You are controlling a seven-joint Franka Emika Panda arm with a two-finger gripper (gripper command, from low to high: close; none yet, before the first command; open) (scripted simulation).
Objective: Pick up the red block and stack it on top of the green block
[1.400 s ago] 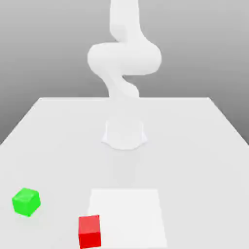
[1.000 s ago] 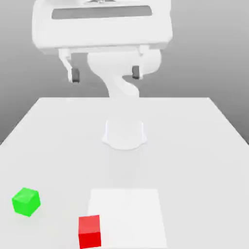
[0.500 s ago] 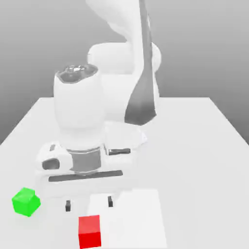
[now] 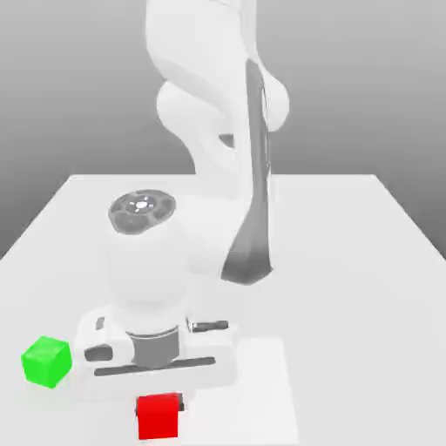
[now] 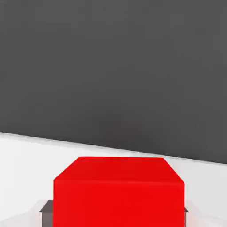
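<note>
The red block (image 4: pixel 158 417) sits at the near edge of the table, on the left rim of a lighter square patch. My gripper (image 4: pixel 158 404) has come straight down over it, with a dark fingertip (image 4: pixel 180 402) showing at the block's right side. In the hand view the red block (image 5: pixel 119 195) sits between the two dark pads (image 5: pixel 46 207), which press flush against its two sides, so the gripper (image 5: pixel 118 212) is shut on it. The green block (image 4: pixel 46 362) stands apart, to the exterior view's left of the hand and a little farther back.
The white table (image 4: pixel 348 261) carries a lighter square patch (image 4: pixel 261 392) near its front edge. The arm's base and bent links (image 4: pixel 226 209) rise over the middle of the table behind the hand.
The hand has dropped from above the table down onto the red block, and its fingers have closed from wide open onto the block's sides. The green block has not moved.
</note>
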